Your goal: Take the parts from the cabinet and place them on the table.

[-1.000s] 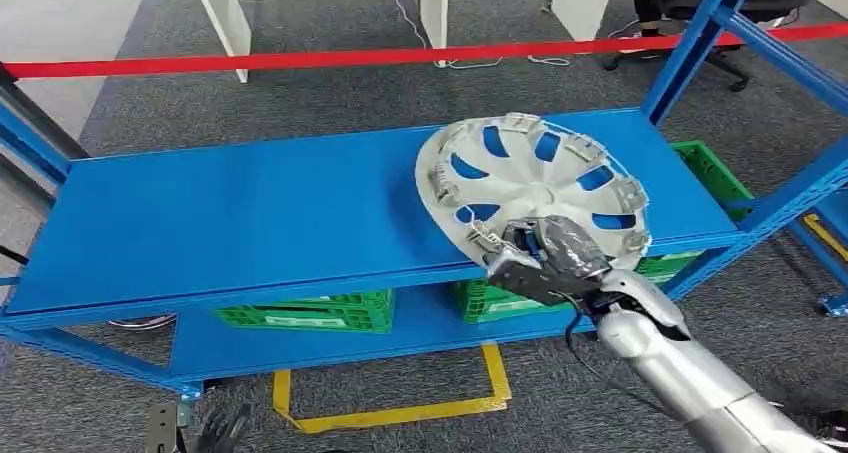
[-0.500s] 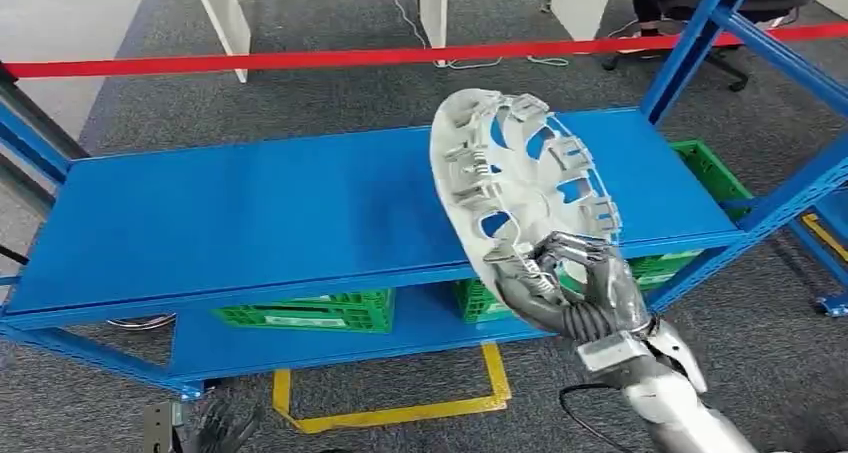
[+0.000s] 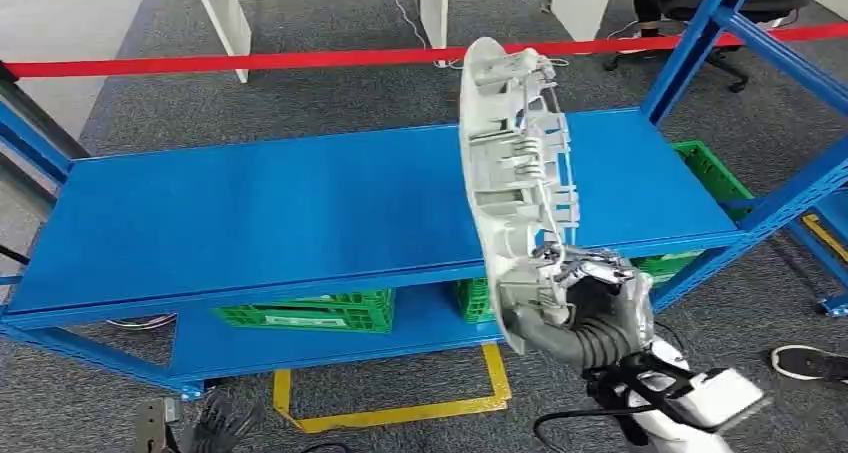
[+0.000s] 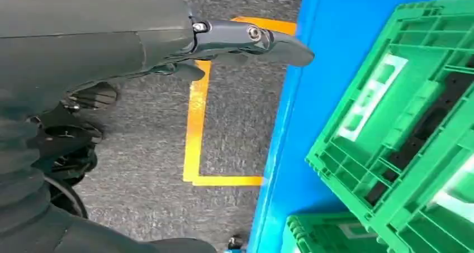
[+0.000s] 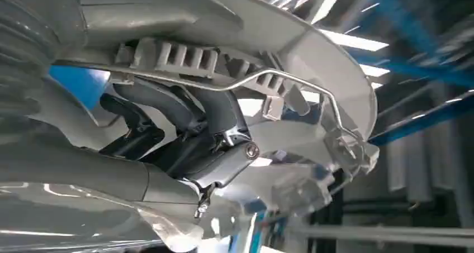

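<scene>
- The wheel cover (image 3: 515, 183) is off the blue shelf (image 3: 260, 213) and held in the air — the right hand (image 3: 590, 313) grips it by its lower rim, fingers hooked through the ribbed back, as the right wrist view shows (image 5: 184, 130).
- The cover stands almost on edge above the shelf's front right part, its clipped inner side facing right.
- Taking it from the cabinet looks done; carrying it to the table and setting it down is left, and I see no table surface here.
- The left hand (image 4: 246, 41) hangs low beside the green crates (image 4: 402, 130) on the bottom shelf, holding nothing, fingers loosely apart.
- Against a second ago: the cover lay flat on the shelf edge, then tilted — now it is lifted higher and near upright, and the right arm has drawn back toward the body.
</scene>
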{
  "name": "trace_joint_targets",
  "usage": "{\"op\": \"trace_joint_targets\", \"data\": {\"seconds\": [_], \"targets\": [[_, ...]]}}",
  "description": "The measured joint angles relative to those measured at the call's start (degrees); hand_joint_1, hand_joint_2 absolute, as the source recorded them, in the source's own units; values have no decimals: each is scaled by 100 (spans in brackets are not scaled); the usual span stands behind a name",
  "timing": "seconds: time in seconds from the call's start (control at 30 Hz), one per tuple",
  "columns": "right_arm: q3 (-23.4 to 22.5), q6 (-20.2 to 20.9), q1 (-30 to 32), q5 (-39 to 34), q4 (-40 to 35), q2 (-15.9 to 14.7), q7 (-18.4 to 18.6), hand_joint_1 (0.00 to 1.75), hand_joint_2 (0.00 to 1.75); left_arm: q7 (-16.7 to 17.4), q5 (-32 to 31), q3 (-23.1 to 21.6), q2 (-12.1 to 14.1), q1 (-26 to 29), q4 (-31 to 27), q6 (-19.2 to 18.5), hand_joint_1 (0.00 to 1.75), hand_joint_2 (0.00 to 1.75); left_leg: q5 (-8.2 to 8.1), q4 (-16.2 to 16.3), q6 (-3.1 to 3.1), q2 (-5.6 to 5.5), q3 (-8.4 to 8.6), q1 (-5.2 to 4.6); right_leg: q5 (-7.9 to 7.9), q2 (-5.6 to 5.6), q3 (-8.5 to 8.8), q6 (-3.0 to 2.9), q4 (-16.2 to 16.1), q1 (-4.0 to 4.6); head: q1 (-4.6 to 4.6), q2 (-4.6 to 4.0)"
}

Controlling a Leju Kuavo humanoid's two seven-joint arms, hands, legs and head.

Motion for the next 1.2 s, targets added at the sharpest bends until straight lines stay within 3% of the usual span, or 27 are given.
{"op": "trace_joint_targets", "data": {"seconds": [0.1,0.27,0.43,0.7,0.8,0.83,0.87,0.97,1.0,1.03,1.07,1.13,1.17,1.2], "targets": [[2,915,79,-644,7,212,-164,175,175,-57,96,2,20,-2,0,-39,0,175,0,0,0,0,0,0,-1,0,-1,-1,0,0,-2,0],[7,1410,126,-754,70,368,-302,175,175,-197,109,2,55,7,0,50,0,175,0,-1,0,0,0,3,-1,0,-1,-1,0,2,0,0],[4,2244,198,-955,170,389,-344,175,175,-376,234,24,61,15,0,-114,0,175,0,-1,0,0,0,3,-1,0,1,-1,0,2,0,0],[-103,2509,333,-1143,361,512,-350,175,175,-380,359,55,48,61,-116,-542,0,175,0,1,0,0,0,1,0,0,2,0,-1,0,-2,0],[-166,2374,442,-1084,417,606,-350,175,175,-383,400,55,42,112,-218,-531,0,175,70,-38,94,7,8,-29,82,15,21,106,-79,-24,-11,0],[-188,2252,486,-1036,430,626,-350,175,175,-383,409,55,2,128,-255,-529,0,175,152,-215,129,36,106,50,6,-16,8,113,-75,-8,-2,0],[-212,2172,509,-1029,468,639,-350,175,175,-383,415,55,-2,149,-297,-512,0,175,198,-280,172,61,120,41,-122,-90,-74,113,36,11,7,0],[-306,2044,574,-1147,610,661,-352,175,175,-383,479,57,-13,251,-391,-409,0,175,216,-262,179,105,79,54,-641,-127,-654,158,1278,-31,26,0],[-337,2028,613,-1176,654,667,-352,175,175,-383,496,59,-17,294,-415,-387,0,175,214,-249,176,119,68,55,-685,-132,-831,185,1590,-49,26,0],[-372,2013,649,-1178,700,676,-352,175,175,-383,514,61,-24,326,-450,-354,0,175,211,-232,172,125,58,65,-586,-141,-872,206,1605,-69,26,0],[-407,1995,679,-1176,735,680,-352,175,175,-383,514,61,-37,349,-479,-328,0,175,195,-206,142,125,52,84,-333,-153,-762,233,1323,-96,28,0],[-459,1982,689,-1160,789,700,-352,175,175,-383,512,63,-59,373,-529,-310,0,175,141,-102,56,123,36,131,213,-202,-319,289,349,-155,31,0],[-468,1982,682,-1158,815,704,-352,175,175,-383,514,63,-53,384,-555,-308,0,175,111,-41,-5,120,-4,133,71,-211,-240,326,179,-131,32,0],[-474,1989,680,-1149,828,728,-354,175,175,-383,510,63,-50,390,-588,-302,0,175,87,97,-53,117,-87,98,110,-179,-188,255,86,-127,70,0]]}}
